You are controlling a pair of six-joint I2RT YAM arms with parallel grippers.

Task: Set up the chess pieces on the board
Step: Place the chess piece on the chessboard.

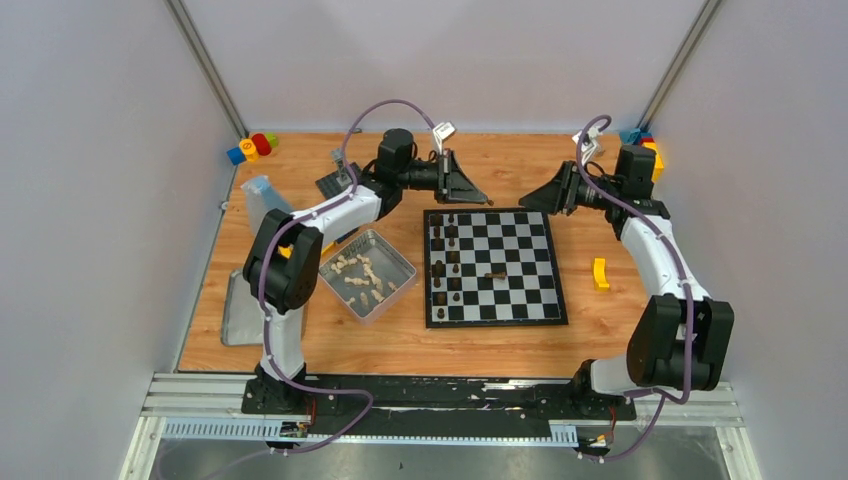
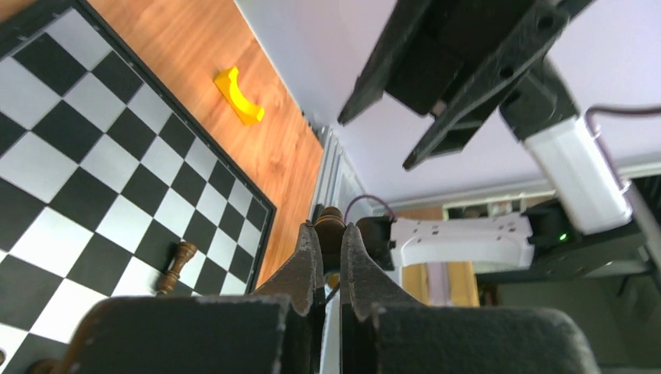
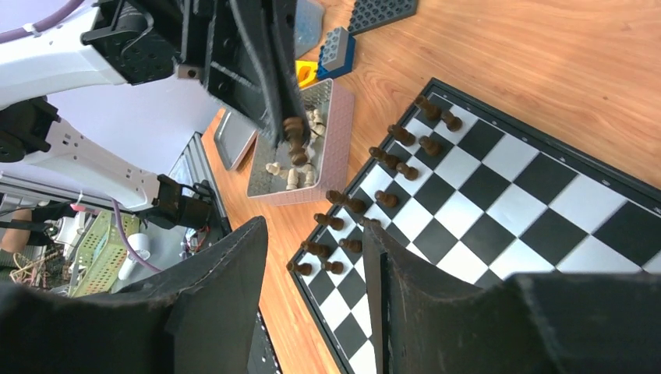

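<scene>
The dark pieces are lined up in two rows along the 9 o'clock side of the board, as seen from above. A fallen piece lies flat near the middle of the board. The held piece, also dark, is up in the air over the board's 12 o'clock edge. It is pinched tight between the fingers of the left gripper. The right gripper is near it at 3 o'clock, with its fingers apart and nothing in them. Cream pieces are heaped in the tin at 9 o'clock from the board.

The held piece is most likely meant for an empty square in the dark rows. It should be lowered straight, base down, onto the middle of that square. It should be let go only once it stands. The pieces beside it must not be bumped.
</scene>
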